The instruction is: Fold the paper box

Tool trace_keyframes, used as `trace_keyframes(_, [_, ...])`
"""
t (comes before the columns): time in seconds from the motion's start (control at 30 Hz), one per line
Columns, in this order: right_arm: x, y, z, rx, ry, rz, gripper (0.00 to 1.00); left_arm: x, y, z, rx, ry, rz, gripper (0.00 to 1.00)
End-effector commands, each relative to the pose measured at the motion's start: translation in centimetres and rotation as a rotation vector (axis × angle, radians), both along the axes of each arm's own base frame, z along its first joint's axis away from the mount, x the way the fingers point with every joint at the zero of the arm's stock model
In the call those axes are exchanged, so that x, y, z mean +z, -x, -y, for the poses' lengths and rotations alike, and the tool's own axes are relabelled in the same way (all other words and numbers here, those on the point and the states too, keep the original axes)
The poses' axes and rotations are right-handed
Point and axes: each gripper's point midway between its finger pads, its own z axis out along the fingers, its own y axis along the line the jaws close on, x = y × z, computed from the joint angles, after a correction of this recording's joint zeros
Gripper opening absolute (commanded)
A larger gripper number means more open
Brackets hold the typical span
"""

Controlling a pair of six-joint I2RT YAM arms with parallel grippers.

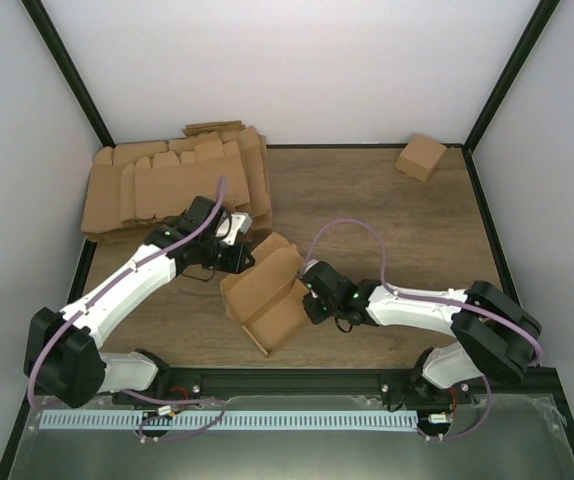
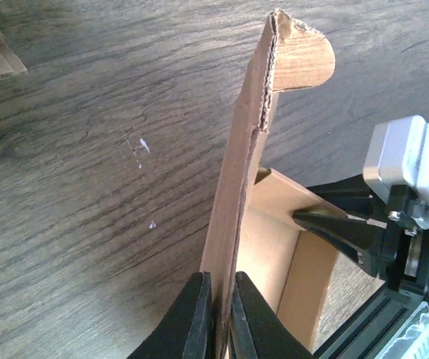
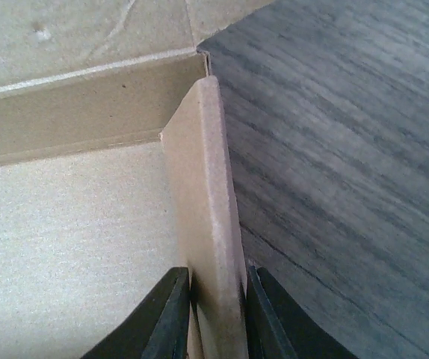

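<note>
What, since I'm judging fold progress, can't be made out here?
- Top external: the left gripper and right gripper cover the paper box walls where they pinch.
- Left wrist: the box's lower part, cut off by the bottom edge.
- Right wrist: the pinched wall's lower end, cut off likewise.

Pile of brown cardboard blanks (image 1: 172, 185) back left, small, perhaps closed carton (image 1: 421, 157) back right, wooden table (image 1: 422, 235).

Wood-grain table (image 1: 397, 230), seen from above. Far left: a pile of flat brown cardboard blanks (image 1: 167, 185), notched edges fanned out. Far right corner: a small cube-like carton (image 1: 420, 157), standing alone. Centre, toward the near edge: the paper box (image 1: 267, 295), partly folded, base flat on the wood, walls raised, well apart from the carton.
</note>
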Motion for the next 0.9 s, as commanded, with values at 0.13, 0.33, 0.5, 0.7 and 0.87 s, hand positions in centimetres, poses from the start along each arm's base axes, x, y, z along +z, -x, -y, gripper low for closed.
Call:
trace_keyframes(0.13, [1.1, 1.5, -0.1, 0.005, -0.049, -0.033, 0.25, -1.4, 1.3, 1.2, -0.114, 0.035, -0.056, 0.16])
trace_keyframes(0.33, [1.6, 1.2, -0.5, 0.015, -0.053, -0.022, 0.29, -2.2, 2.0, 1.5, -0.153, 0.043, -0.09, 0.18])
trace_keyframes(0.5, [2.5, 1.0, -1.0, 0.032, -0.065, -0.007, 0.37, -2.4, 2.2, 1.5, -0.176, 0.041, -0.092, 0.19])
trace_keyframes(0.7, [3.3, 0.6, -1.5, 0.052, -0.063, 0.009, 0.5, -2.6, 2.4, 1.6, -0.183, 0.043, -0.097, 0.19])
trace_keyframes(0.87, [3.9, 0.3, -1.9, 0.069, -0.068, 0.0, 0.54, -2.5, 2.4, 1.6, -0.184, 0.046, -0.096, 0.19])
